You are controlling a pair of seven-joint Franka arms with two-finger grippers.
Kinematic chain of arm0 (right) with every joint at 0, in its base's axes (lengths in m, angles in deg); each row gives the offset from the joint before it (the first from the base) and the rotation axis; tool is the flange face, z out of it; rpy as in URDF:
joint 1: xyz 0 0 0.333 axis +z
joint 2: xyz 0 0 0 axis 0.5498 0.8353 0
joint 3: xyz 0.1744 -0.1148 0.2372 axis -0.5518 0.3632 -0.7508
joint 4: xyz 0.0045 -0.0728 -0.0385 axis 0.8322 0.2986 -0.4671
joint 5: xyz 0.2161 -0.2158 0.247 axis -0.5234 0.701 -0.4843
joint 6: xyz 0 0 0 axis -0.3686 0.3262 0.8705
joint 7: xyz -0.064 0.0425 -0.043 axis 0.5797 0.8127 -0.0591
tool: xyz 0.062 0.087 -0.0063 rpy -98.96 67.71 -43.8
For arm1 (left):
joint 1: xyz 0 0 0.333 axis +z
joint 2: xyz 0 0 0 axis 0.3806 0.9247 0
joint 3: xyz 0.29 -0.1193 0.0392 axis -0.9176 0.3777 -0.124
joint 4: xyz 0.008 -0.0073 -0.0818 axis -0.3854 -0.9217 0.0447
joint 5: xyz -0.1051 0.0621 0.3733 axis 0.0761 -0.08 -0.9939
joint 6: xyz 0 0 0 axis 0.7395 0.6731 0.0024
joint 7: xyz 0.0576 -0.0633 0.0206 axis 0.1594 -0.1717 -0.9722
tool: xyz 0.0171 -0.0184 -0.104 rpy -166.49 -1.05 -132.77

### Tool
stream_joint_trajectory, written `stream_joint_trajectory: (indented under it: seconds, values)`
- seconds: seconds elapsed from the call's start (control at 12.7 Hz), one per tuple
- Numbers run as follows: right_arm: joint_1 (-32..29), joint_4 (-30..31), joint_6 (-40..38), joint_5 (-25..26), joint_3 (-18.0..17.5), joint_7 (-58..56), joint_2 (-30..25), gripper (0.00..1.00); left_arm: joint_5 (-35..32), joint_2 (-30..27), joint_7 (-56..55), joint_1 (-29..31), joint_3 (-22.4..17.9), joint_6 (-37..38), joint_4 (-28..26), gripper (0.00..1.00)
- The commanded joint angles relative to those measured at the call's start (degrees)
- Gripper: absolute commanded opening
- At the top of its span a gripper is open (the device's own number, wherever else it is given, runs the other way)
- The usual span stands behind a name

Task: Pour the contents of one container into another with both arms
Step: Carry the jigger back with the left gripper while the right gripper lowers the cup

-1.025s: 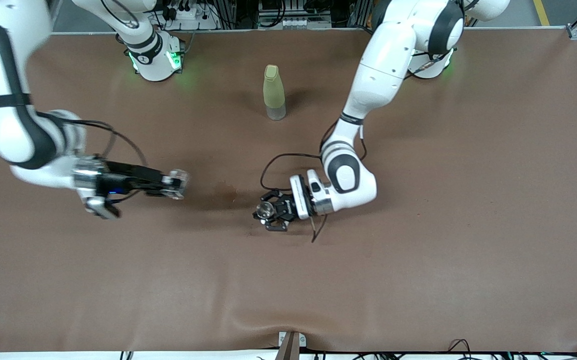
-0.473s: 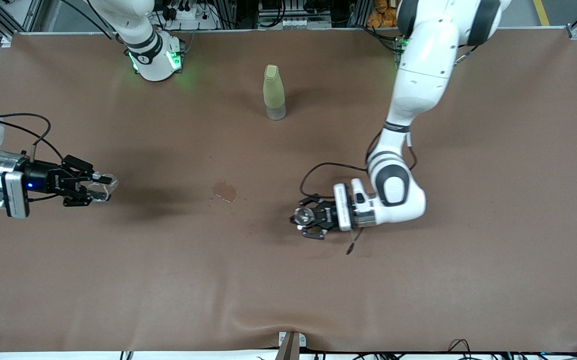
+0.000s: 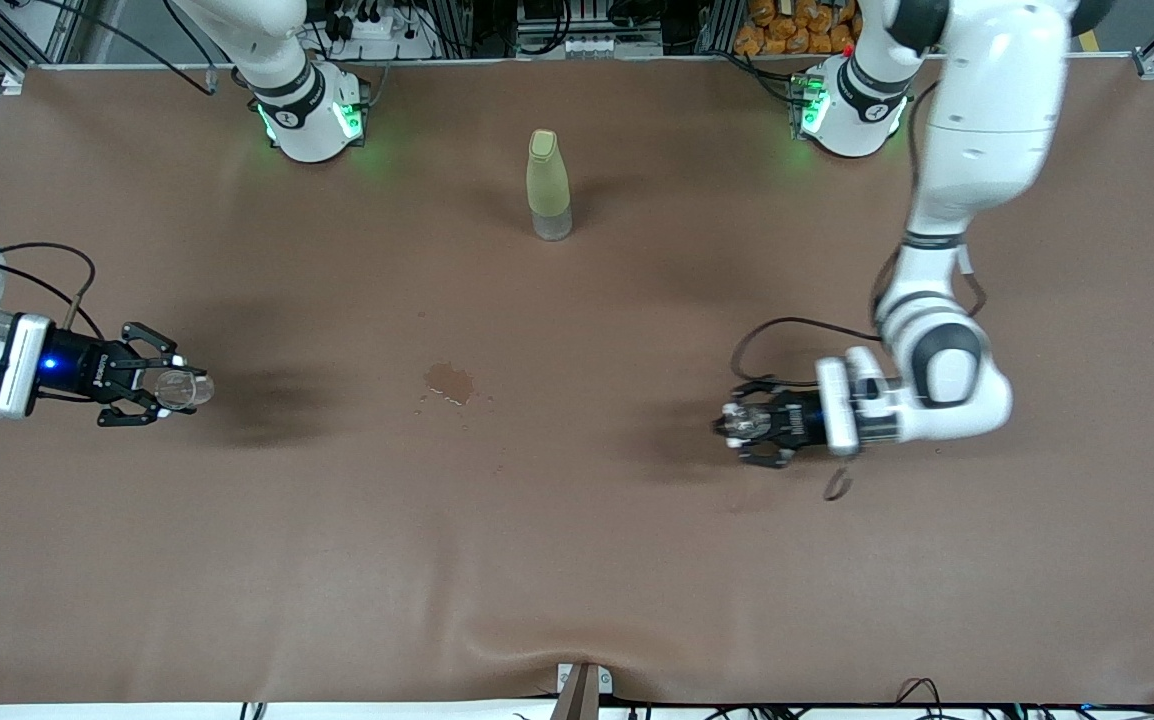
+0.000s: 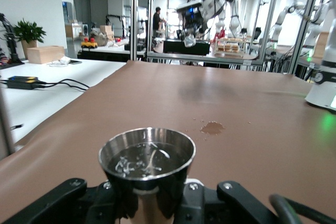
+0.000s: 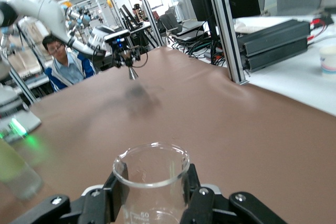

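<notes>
Both arms have swung apart since the earlier frames: my right pincer (image 3: 162,388) now hangs over the counter (image 3: 577,560) near the edge at the right arm's end, and my left pincer (image 3: 747,428) has pulled away from the middle to sit over the counter toward the left arm's end. Right pincer is closed around the glass cup (image 3: 180,388), fingers (image 5: 113,192) clamped on its lower wall; cup is clear, upright in the right wrist view, printed scale on the side, looks empty. Left pincer is closed on the stem of the jigger (image 4: 147,156), rim up and level; silvery, with liquid and bubbles showing in the bowl. So I judge the pour itself is done, since the liquid is in the jigger and not the cup. Small wet patch (image 3: 449,380) with stray drops sits mid-counter between the two pincers, so some likely missed. What's left, as I read it: set both vessels down and let go. Pale yellow-green bottle (image 3: 547,185) stands upright near the counter edge on the robots' side, untouched.
</notes>
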Motion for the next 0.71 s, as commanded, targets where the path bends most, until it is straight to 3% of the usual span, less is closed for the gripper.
stream_joint_trajectory:
  seconds: [0.0, 0.24, 0.63]
  values:
    - [-3.4, -4.7, -1.1, 2.7, -1.2, -9.8, 5.6, 0.14, -6.3, -1.7, 3.5, 7.6, 1.0, 5.7, -3.1, 0.00]
    - [-5.8, -8.5, -2.9, 2.7, -1.2, -18.3, 13.9, 0.14, -11.4, -1.5, 7.2, 15.1, 1.0, 10.9, -4.8, 0.00]
    - [-6.3, -11.2, -5.4, 5.2, -1.2, -22.8, 21.0, 0.15, -16.2, -1.2, 16.2, 21.9, 0.9, 12.7, -9.3, 0.00]
